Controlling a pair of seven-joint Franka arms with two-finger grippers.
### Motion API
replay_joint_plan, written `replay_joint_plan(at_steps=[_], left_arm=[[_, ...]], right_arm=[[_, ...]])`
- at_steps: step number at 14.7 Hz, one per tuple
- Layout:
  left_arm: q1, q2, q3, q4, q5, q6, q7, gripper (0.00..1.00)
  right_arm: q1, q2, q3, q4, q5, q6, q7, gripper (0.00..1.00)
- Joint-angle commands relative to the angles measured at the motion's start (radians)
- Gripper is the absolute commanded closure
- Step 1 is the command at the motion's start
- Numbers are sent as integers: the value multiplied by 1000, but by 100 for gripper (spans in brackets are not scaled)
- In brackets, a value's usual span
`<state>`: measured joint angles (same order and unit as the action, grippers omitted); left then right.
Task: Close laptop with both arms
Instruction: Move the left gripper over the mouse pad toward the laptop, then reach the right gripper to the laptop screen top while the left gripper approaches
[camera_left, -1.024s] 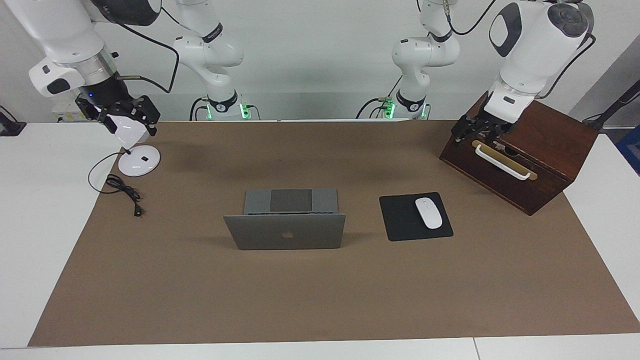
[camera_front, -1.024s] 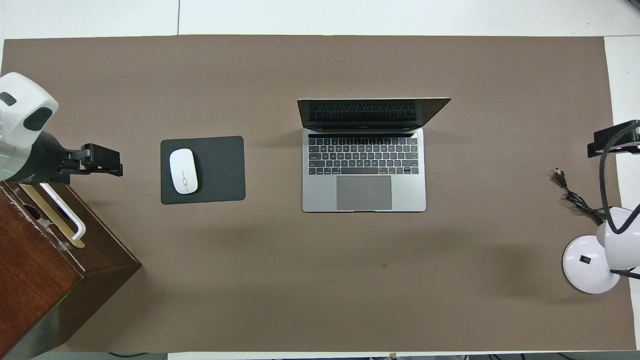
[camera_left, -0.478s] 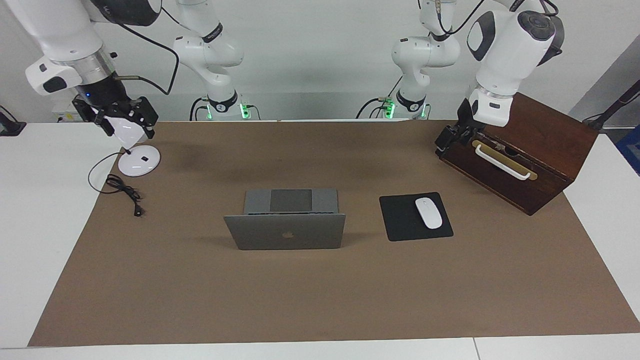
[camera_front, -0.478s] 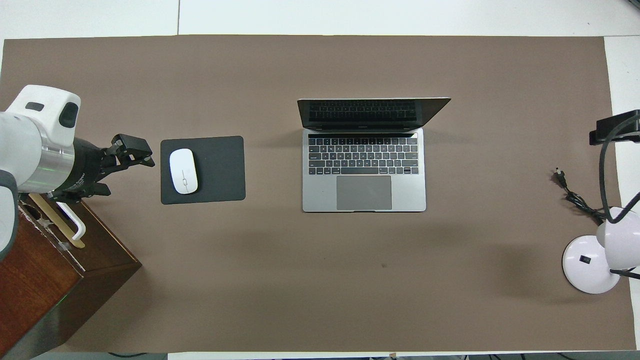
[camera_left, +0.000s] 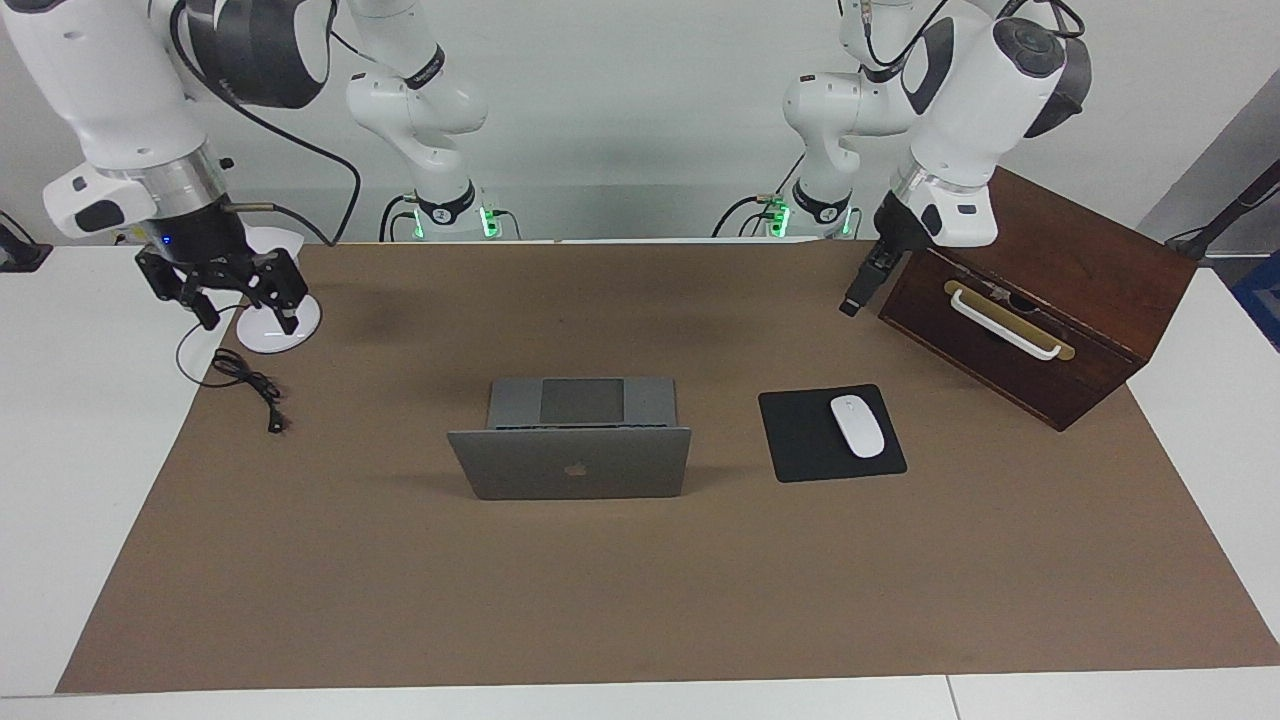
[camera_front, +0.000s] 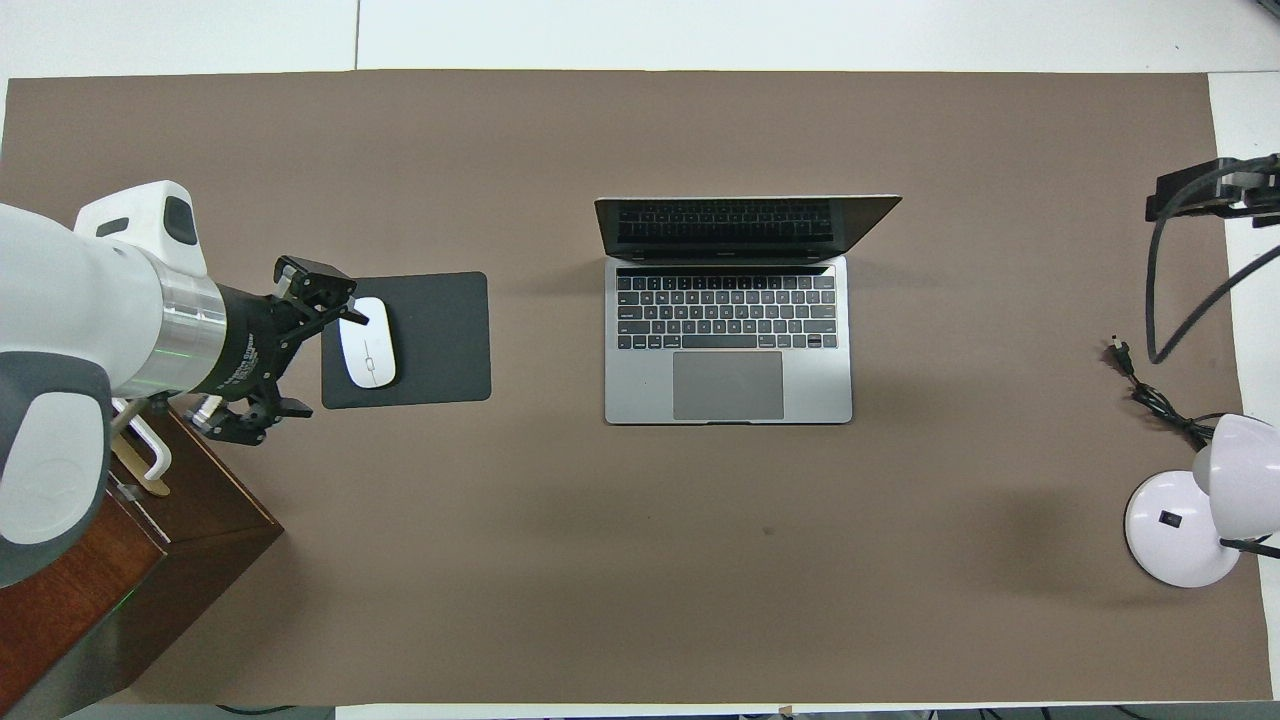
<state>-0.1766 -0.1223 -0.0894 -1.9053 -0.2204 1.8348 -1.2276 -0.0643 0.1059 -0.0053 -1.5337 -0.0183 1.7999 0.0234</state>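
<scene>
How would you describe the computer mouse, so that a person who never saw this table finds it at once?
Start from the open laptop at the middle of the brown mat. Beside it, toward the left arm's end of the table, lies a black mouse pad; the mouse rests on that pad's edge nearest the wooden box. It is the only small white oval there, bright against the black pad.

White table under a brown mat, against a plain pale wall

The table (camera_left: 60, 450) is white with a seam near its edge; the brown mat (camera_left: 640, 580) covers most of it. Even light casts soft shadows; the wall (camera_left: 640, 110) is bare.
</scene>
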Motion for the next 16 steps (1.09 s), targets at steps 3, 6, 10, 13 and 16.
replay_joint_plan(at_steps=[3,6,10,13,16], left_arm=[[-73,-78,10,-151,-74,170,-323,0],[-89,-109,10,-263,-160,305,-466,5],[-145,-86,10,-372,-405,510,-483,74],[-216,-27,10,-387,-546,622,-483,100],[-253,22,10,-400,-707,725,-507,100]], right_arm=[[84,136,-53,141,17,62,-13,42],[118,172,-61,150,14,136,19,92],[175,199,-62,150,3,203,98,100],[248,222,-77,152,-5,240,180,100],[326,232,-117,153,-5,266,193,100]])
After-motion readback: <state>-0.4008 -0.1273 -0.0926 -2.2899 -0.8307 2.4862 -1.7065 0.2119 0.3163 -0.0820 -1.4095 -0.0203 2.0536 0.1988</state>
